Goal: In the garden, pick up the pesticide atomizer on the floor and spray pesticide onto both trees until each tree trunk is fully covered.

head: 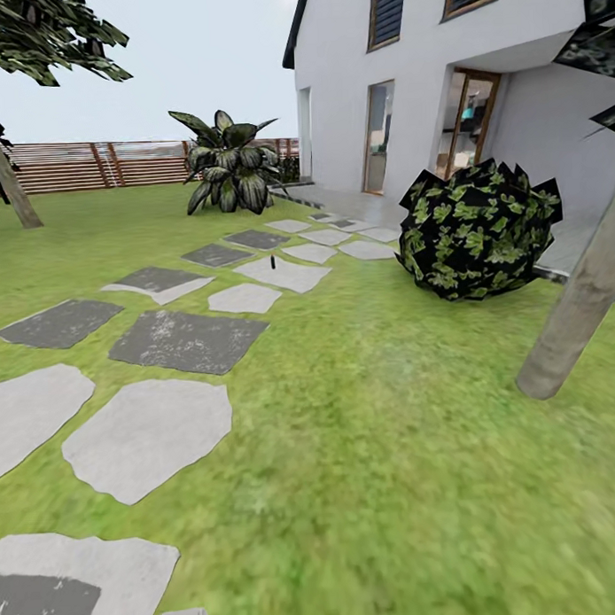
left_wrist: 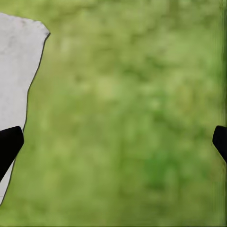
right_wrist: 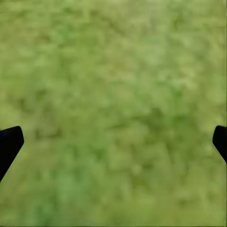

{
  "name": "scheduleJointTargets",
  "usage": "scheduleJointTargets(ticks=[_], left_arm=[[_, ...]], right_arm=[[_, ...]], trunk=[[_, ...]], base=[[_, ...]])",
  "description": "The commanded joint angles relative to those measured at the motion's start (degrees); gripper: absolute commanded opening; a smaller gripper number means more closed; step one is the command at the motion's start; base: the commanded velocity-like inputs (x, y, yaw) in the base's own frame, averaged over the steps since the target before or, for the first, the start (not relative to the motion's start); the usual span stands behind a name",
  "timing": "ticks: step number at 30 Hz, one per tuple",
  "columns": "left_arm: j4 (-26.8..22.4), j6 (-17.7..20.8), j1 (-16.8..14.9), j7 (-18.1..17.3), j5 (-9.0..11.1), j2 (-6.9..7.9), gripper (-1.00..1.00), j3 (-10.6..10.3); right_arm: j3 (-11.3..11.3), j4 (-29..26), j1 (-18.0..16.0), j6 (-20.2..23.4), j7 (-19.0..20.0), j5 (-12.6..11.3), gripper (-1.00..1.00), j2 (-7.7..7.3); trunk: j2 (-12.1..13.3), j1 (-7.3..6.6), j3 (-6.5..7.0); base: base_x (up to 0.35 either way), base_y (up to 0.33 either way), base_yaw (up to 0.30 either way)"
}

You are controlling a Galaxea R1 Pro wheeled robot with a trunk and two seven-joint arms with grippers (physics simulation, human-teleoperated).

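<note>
You are facing the garden lawn [head: 392, 446], largest item, with two tree trunks [head: 578, 311] standing bare, neither showing any spray. The spray bottle [head: 273, 261] is sitting far ahead on a pale paving stone [head: 284, 275], not yet collected. Your left hand [left_wrist: 113, 142] and right hand [right_wrist: 113, 142] are hanging wide open, holding nothing. Everything is remaining: fetching, then spraying.

I see a blackish atomizer [head: 272, 260] on pale grey stone [head: 282, 274], green lawn [head: 391, 429], mottled grey-brown trunk [head: 578, 307] at 3 o'clock.
</note>
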Motion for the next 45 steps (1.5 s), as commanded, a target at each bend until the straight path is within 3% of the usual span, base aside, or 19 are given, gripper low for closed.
scheduleJointTargets(ticks=[1,45], left_arm=[[0.0,0.0,0.0,0.0,0.0,0.02,1.00,0.0],[0.0,-0.1,0.0,0.0,0.0,0.02,1.00,0.0]], right_arm=[[0.0,0.0,0.0,0.0,0.0,0.0,1.00,0.00],[0.0,-0.1,0.0,0.0,0.0,0.0,1.00,0.03]], trunk=[[0.0,0.00,0.00],[0.0,0.00,0.00]], base=[[0.338,-0.117,0.000],[0.341,-0.007,0.000]])
